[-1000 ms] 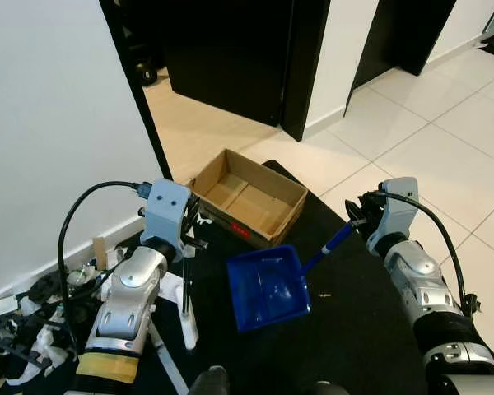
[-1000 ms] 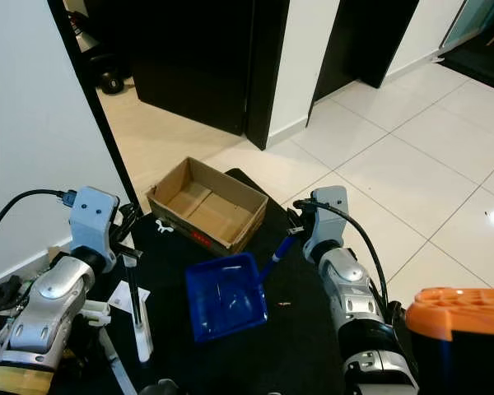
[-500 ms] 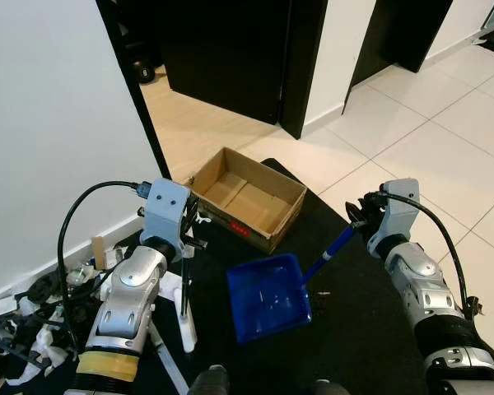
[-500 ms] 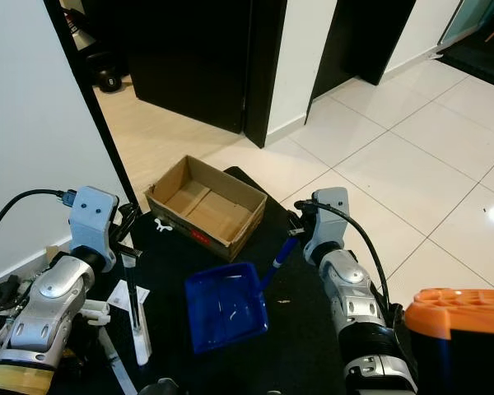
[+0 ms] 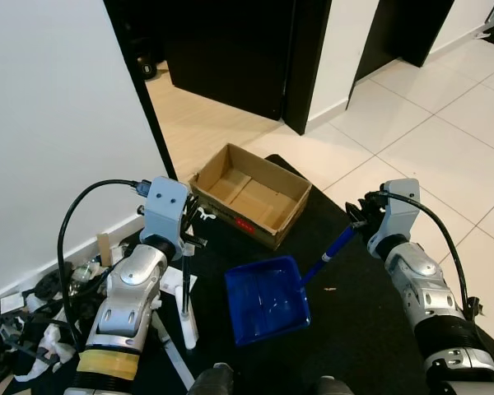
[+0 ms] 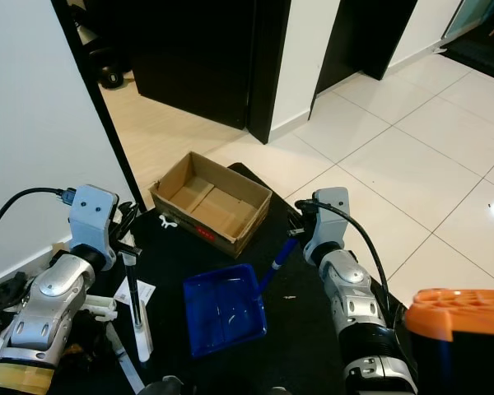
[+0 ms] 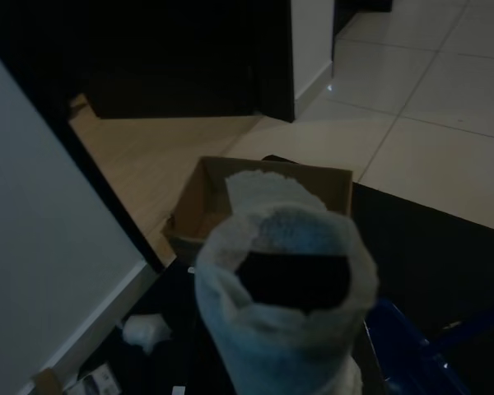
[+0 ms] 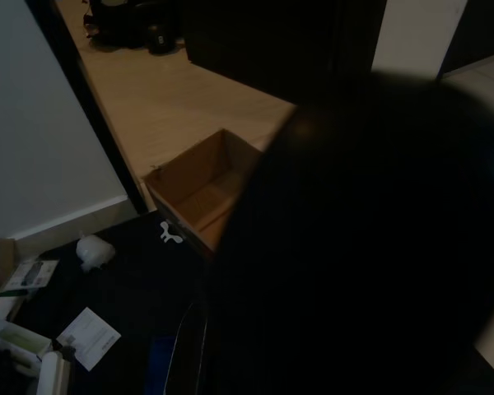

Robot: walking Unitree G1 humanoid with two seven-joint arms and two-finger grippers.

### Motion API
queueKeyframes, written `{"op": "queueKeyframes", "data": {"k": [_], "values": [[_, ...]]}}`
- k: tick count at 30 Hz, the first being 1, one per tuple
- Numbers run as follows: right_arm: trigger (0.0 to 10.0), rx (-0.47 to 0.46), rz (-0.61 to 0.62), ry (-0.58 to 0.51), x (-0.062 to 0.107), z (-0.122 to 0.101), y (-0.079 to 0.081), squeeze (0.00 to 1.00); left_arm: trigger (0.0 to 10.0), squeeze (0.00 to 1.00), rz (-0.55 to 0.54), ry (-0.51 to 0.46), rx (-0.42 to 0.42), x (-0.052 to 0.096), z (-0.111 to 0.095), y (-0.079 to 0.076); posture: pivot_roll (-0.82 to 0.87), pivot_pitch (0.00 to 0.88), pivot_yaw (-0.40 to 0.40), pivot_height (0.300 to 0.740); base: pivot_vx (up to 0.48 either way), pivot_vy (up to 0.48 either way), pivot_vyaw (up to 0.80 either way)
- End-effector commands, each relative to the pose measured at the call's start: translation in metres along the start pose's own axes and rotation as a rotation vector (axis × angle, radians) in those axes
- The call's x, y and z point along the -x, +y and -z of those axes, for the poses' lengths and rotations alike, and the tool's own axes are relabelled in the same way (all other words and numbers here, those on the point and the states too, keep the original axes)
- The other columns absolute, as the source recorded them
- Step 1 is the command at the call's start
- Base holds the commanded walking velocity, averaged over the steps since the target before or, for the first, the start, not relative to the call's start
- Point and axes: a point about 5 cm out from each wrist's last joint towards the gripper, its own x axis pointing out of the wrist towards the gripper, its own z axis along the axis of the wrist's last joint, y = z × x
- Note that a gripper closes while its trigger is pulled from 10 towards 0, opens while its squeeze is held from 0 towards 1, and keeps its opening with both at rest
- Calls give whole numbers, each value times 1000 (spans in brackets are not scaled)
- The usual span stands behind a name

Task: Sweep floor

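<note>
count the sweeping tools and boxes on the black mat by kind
blue dustpan: 1
white brush: 1
cardboard box: 1
total: 3

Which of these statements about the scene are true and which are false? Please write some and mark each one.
1. The blue dustpan lies on the black mat. True.
2. The cardboard box is full of rubbish. False: its inside looks empty.
3. The right gripper is at the end of the dustpan's blue handle. True.
4. The left gripper is at a red broom. False: it is at a thin black rod with a white foot.
5. The box stands on white tiles. False: it stands at the mat's edge by the tan floor.
</note>
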Motion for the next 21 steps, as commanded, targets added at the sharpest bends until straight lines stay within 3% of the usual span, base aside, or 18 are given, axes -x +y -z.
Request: {"op": "queueKeyframes", "data": {"k": [1, 21], "values": [[10000, -19, 11, -33, 2, -6, -2, 0, 10000, 0, -11, -1, -22, -1, -3, 3, 146, 99, -18, 740, 0, 326, 0], [10000, -22, 11, -27, 2, -4, -2, 0, 10000, 0, -18, 2, -15, 0, -1, 5, 147, 102, -18, 740, 0, 345, 0]]}}
